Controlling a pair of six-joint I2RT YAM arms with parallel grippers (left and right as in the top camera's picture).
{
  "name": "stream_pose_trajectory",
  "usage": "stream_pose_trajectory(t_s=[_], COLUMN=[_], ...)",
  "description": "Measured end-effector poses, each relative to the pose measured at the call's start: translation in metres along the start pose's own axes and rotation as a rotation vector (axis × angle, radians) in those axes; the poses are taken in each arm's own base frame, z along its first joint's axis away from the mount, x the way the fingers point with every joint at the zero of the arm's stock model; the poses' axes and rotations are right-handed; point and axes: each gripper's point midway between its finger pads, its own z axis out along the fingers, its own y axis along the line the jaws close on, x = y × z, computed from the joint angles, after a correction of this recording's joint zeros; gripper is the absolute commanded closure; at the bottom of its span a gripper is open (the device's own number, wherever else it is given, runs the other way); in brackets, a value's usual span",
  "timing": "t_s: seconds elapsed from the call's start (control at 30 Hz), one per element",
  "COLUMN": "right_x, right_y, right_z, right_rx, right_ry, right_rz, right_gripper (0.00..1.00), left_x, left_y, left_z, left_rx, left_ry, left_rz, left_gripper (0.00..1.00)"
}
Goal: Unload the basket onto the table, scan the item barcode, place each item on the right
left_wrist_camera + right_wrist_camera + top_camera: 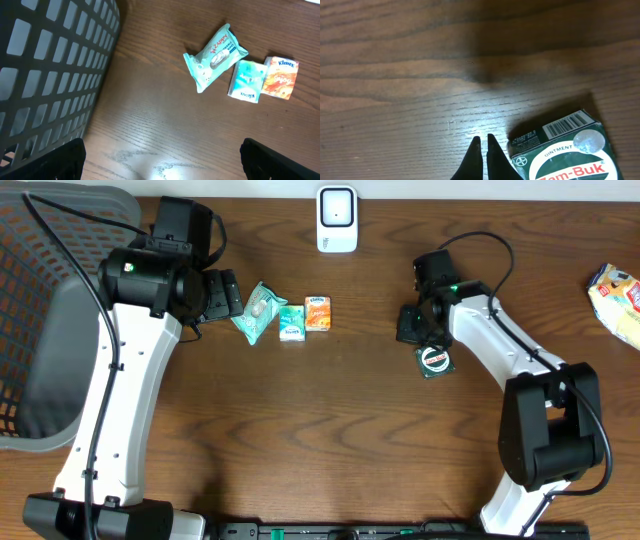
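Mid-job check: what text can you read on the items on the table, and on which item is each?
"ZAPPY": teal plastic wipes pack.
"Kleenex": small orange tissue pack, small teal tissue pack.
"OINTMENT", "-Buk" (start cut off): dark green cardboard box, beside its barcode.
Print too blurred to read: yellow packet.
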Motion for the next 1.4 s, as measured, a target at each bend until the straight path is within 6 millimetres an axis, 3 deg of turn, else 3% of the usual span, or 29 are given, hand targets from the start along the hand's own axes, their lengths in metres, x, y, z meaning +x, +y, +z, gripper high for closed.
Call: stream_pose_trajectory(t_s=[0.23,0.4,0.87,1.23,1.4], right_x=[0.010,0.018,-0.004,0.027,0.055], right_y=[0.003,-0.005,-0.008,-0.025,-0.039], right_z=[0.006,0.018,0.021,0.018,0.012], right_rx=[0.012,0.057,0.090,0.159,0.211], right_ry=[0.032,0.067,-0.033,0.098,0.218], right_rz=[-0.027,-0.037,-0.043,-0.070,-0.087], right_gripper=[0.99,0.99,0.99,0.99,0.99], left_x=[0.000,0.000,0.000,0.000,0.000], left_y=[0.000,0.000,0.000,0.000,0.000], left_z=[0.000,0.000,0.000,0.000,0.000], left_rx=[0.000,0.000,0.000,0.000,0.000], left_ry=[0.000,0.000,0.000,0.000,0.000], left_rz=[0.000,0.000,0.000,0.000,0.000], left_gripper=[0.02,0.02,0.02,0.02,0.02])
